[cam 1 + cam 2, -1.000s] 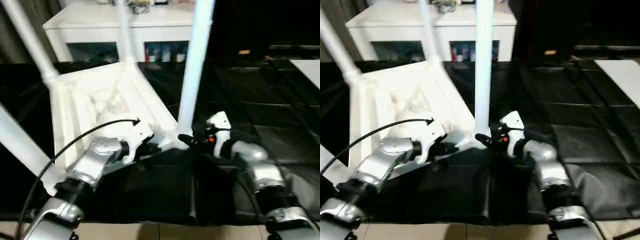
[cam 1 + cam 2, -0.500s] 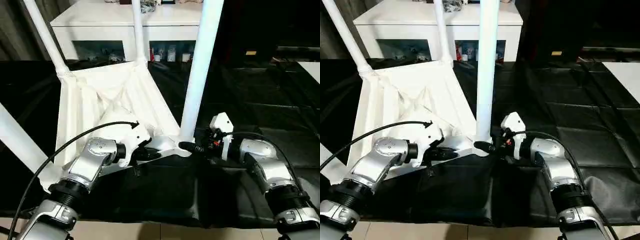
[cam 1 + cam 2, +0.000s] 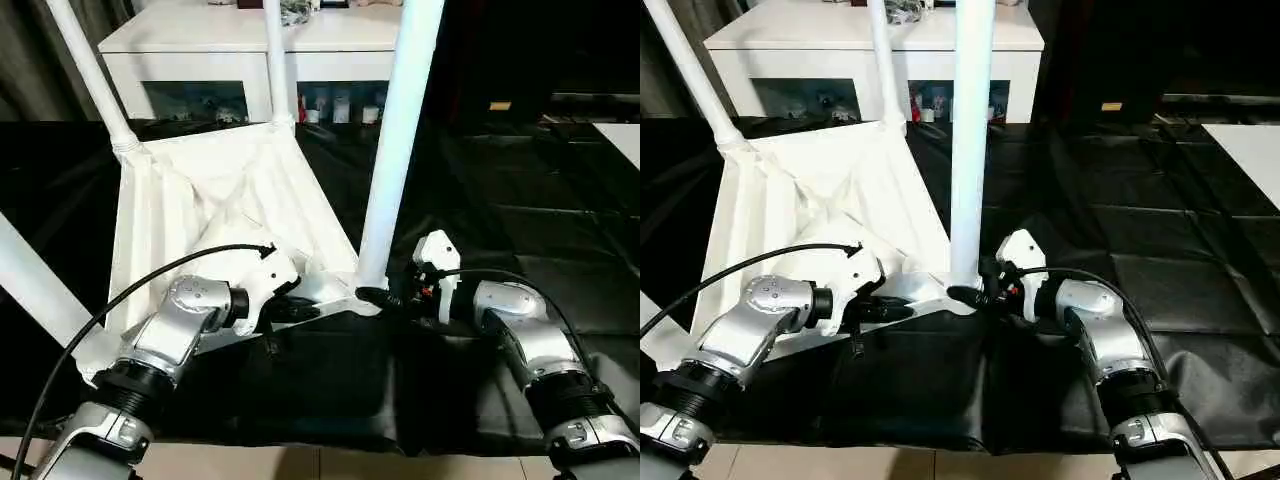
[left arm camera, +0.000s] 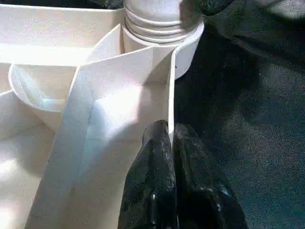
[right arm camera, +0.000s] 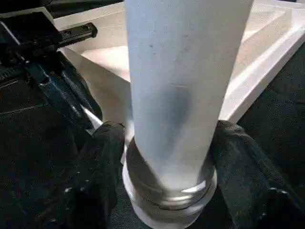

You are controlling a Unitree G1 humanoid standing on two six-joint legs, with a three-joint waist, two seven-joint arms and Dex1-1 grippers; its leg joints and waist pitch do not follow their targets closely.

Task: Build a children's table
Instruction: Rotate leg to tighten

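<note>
With my left gripper [image 4: 170,138] clenched on a rim rib of the upturned white plastic square tabletop [image 3: 200,200] on the black mat [image 3: 520,180], my right gripper [image 5: 167,138] straddles the near white tapered tube leg [image 3: 395,150] at its socket — seating it, I judge — next, a firm twist.

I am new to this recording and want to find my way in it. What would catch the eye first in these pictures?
First, the white table, lying upside down on the black mat with its legs pointing up. The nearest leg rises tall in the middle, and the right gripper has one black finger on each side of its base. The left gripper is shut on a thin rib of the table near that corner; a white cabinet stands behind.
</note>
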